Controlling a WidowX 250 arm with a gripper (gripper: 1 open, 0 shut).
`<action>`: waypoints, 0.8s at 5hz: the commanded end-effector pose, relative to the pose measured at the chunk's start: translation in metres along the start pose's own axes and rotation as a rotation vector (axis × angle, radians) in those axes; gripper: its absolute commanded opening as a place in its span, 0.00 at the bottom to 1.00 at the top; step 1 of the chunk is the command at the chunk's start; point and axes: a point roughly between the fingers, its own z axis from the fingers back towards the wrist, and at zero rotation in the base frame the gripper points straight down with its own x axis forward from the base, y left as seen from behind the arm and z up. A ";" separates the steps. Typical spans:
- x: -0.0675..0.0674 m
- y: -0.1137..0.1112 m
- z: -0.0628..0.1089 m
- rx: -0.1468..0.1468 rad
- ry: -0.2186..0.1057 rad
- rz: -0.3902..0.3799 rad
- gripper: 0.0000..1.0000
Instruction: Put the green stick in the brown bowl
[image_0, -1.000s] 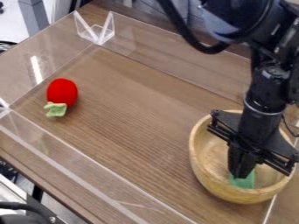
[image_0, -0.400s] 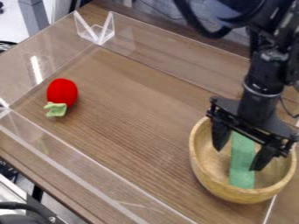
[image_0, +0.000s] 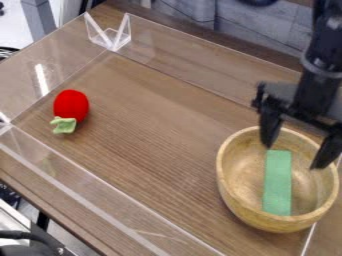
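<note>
Spreading across most of the view, the dark wood-grain bench (image_0: 160, 130) is fenced by low clear walls (image_0: 54, 60), with a robot arm at work over its right side. At the near right stands the brown bowl (image_0: 238, 150), pale wood with a thick rim and by far the biggest thing on the surface. Just above the bowl's far right rim hangs the black gripper (image_0: 297, 132), pointing down, its fingers (image_0: 267, 128) spread wide apart with nothing between them. Inside the bowl lies the green stick (image_0: 279, 182), flat on its side against the bottom, running from the far side toward the near side, clear of the gripper and touching only the bowl. Far off at the left, well apart from everything else, sits a small red ball-like toy (image_0: 70, 105) on a green leafy base; it plays no part here.

Judging from how things lie, the placing itself looks done: the stick is in the bowl and the gripper has no hold on it. What appears to be in hand is the pull-away. The next move would call only for lifting the arm straight up and clear of the rim, without clipping the bowl's right wall or nudging the bowl along the bench.
</note>
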 end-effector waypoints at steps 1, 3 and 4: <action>0.025 0.003 0.026 -0.050 -0.101 -0.016 1.00; 0.039 0.008 0.008 -0.050 -0.130 0.008 0.00; 0.034 -0.002 -0.008 -0.044 -0.123 0.028 0.00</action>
